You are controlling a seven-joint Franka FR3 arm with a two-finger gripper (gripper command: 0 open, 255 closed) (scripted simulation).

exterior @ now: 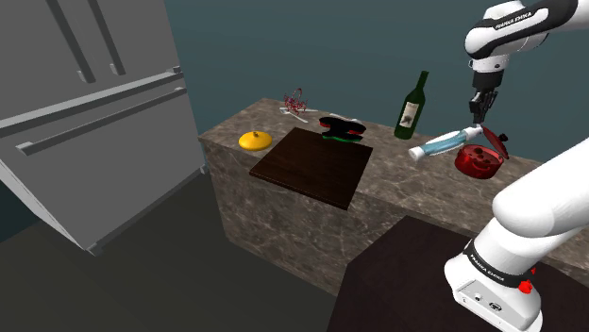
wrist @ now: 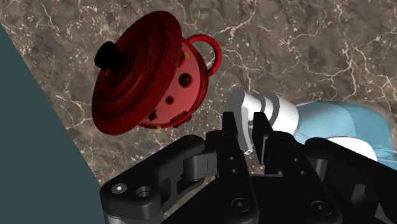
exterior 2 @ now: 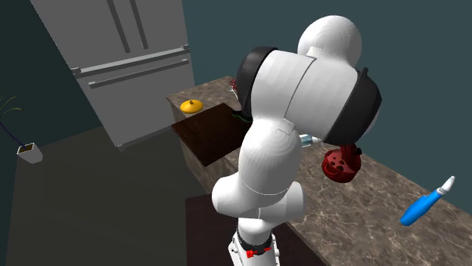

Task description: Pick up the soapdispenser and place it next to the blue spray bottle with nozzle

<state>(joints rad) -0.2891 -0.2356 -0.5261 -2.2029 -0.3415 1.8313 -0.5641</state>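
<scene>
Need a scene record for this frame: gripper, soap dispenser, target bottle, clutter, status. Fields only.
gripper: above the counter, jaws closed on the soap dispenser's white end
soap dispenser: light blue, tilted, beside the red lidded pot
blue spray bottle: standing on the counter, beyond the pot, apart from the dispenser
clutter: green wine bottle upright; dark board
status: dispenser not yet next to the spray bottle

A dark green wine bottle (exterior: 412,106) stands at the tabletop's (exterior: 396,184) back edge, near a red lidded pot (exterior: 479,157). A dark board (exterior: 313,165) lies at the front edge, with a yellow-orange round thing (exterior: 255,141) near the corner.
</scene>
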